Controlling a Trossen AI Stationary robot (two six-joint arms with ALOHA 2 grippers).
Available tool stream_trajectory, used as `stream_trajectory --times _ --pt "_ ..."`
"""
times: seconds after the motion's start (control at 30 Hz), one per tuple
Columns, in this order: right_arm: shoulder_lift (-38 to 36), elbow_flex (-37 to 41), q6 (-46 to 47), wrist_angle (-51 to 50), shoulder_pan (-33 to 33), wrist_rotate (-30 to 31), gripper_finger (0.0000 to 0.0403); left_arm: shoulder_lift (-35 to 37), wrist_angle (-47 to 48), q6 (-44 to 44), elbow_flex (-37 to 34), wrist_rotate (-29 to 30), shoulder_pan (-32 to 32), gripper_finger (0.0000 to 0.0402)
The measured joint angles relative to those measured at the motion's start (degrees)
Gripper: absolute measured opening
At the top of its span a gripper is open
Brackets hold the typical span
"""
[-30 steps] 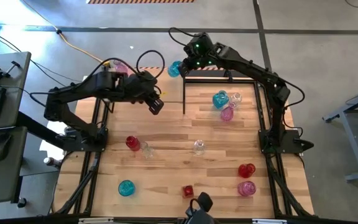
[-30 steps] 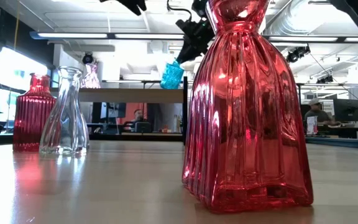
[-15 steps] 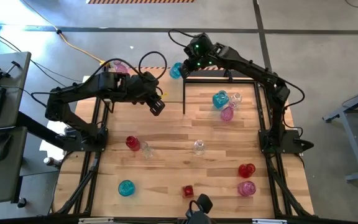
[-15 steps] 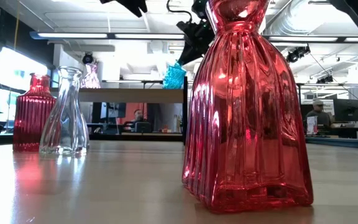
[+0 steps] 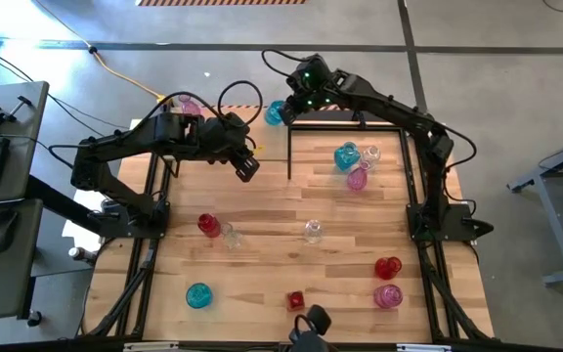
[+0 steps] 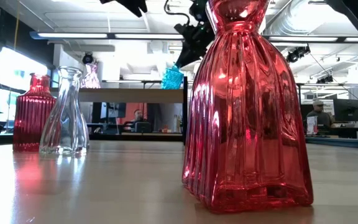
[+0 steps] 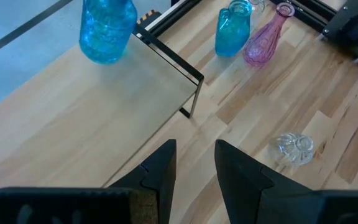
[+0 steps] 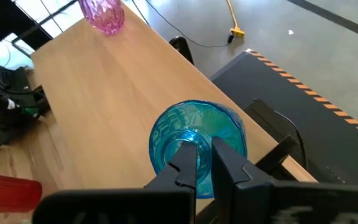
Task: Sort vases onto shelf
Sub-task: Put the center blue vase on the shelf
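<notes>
Plank tabletop (image 5: 281, 196), grey floor around, right gripper (image 8: 202, 163) clamping teal vase (image 8: 197, 144) on shelf (image 8: 117, 106), left gripper (image 7: 194, 165) narrowly parted, empty

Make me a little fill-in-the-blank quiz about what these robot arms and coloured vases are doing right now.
1. The right gripper has its jaws shut on the rim of a ____ vase.
2. That vase sits on the wooden ____.
3. The other vase on that surface is ____.
4. The left gripper holds ____.

Missing words: teal-blue; shelf; pink; nothing
</notes>
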State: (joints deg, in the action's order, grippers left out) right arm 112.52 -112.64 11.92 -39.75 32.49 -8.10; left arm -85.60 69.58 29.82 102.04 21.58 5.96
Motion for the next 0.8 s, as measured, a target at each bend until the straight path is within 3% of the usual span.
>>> stream_trajectory --times 0.8 --pt "0.7 -1.8 2.6 -0.5 0.4 -1.5 0.0 0.0 0.0 -1.4 0.0 0.0 0.0 0.0101"
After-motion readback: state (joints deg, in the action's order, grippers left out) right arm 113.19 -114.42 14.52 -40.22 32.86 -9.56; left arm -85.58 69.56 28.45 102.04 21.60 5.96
